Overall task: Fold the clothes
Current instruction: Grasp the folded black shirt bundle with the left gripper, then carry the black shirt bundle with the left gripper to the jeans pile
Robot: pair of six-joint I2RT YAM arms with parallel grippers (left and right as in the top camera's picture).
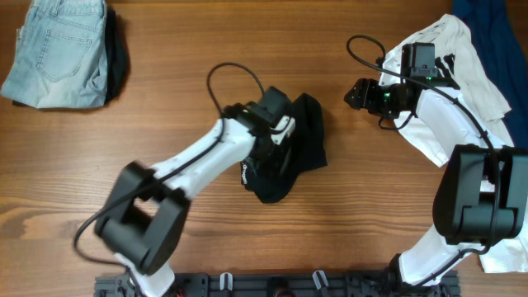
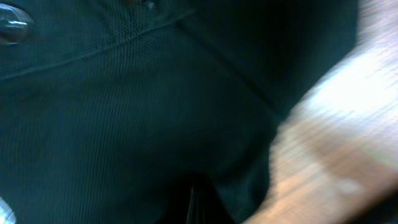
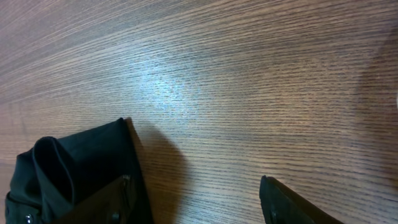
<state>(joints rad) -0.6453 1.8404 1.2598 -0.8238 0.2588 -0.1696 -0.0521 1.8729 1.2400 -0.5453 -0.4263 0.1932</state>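
Black shirt [image 2: 155, 124] hides left end effector [image 1: 277, 140], seemingly clamping it; right end effector [image 1: 356, 93] apart.

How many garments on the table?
4: jeans top left, black shirt centre, white tee right, navy piece top-right corner. Dark fabric beside the jeans may be a fifth; more could hide underneath.

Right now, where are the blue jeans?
In the overhead view, the light-blue jeans lie at the table's far left corner, overlapping a dark garment, well away from the black shirt.
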